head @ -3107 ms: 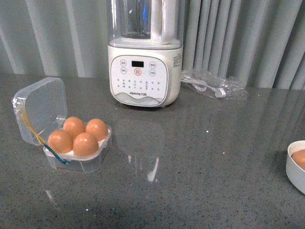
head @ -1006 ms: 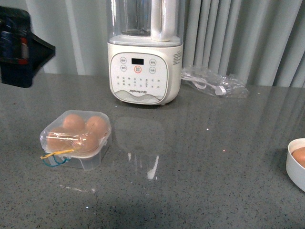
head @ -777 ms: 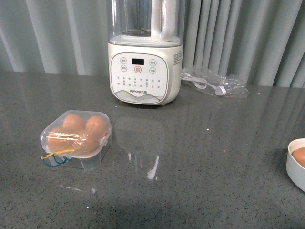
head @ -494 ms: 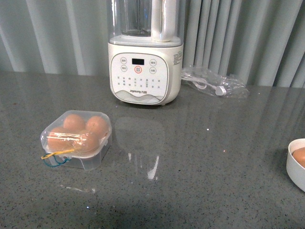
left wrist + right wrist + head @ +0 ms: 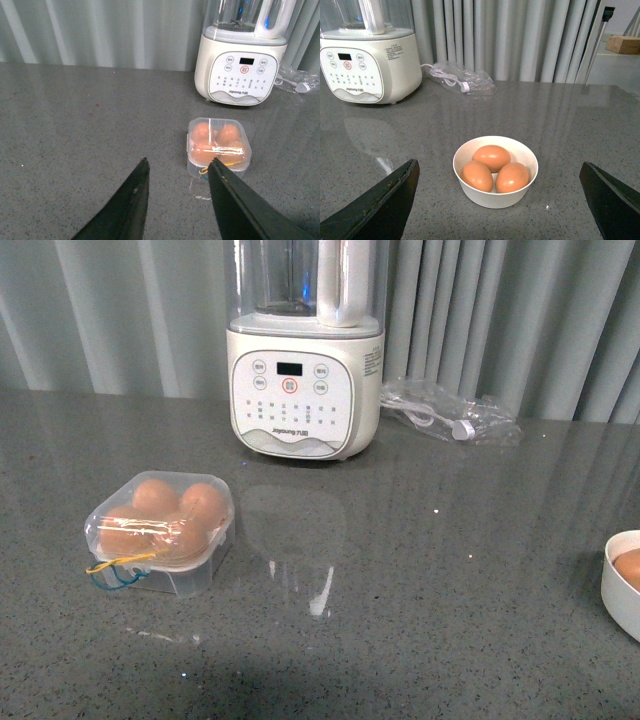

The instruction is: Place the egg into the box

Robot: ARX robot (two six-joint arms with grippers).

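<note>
The box [image 5: 160,536] sits on the grey table at the left with its clear lid down over several brown eggs [image 5: 152,496]. Yellow and blue bands hang at its front. In the left wrist view the box [image 5: 218,146] lies just beyond my left gripper [image 5: 180,164], which is open and holds nothing. My right gripper [image 5: 498,167] stands wide open, with a white bowl [image 5: 472,194] holding three brown eggs [image 5: 491,156] between and beyond its fingers. The front view shows the bowl [image 5: 616,605] at the right edge and neither gripper.
A white blender [image 5: 305,390] with a clear jug stands at the back centre. A clear plastic bag with a cable [image 5: 450,415] lies to its right. Grey curtains hang behind the table.
The box lid, open 3.1 s ago, is now shut over the eggs. My left arm showed at the upper left 1.0 s ago and has left the front view.
</note>
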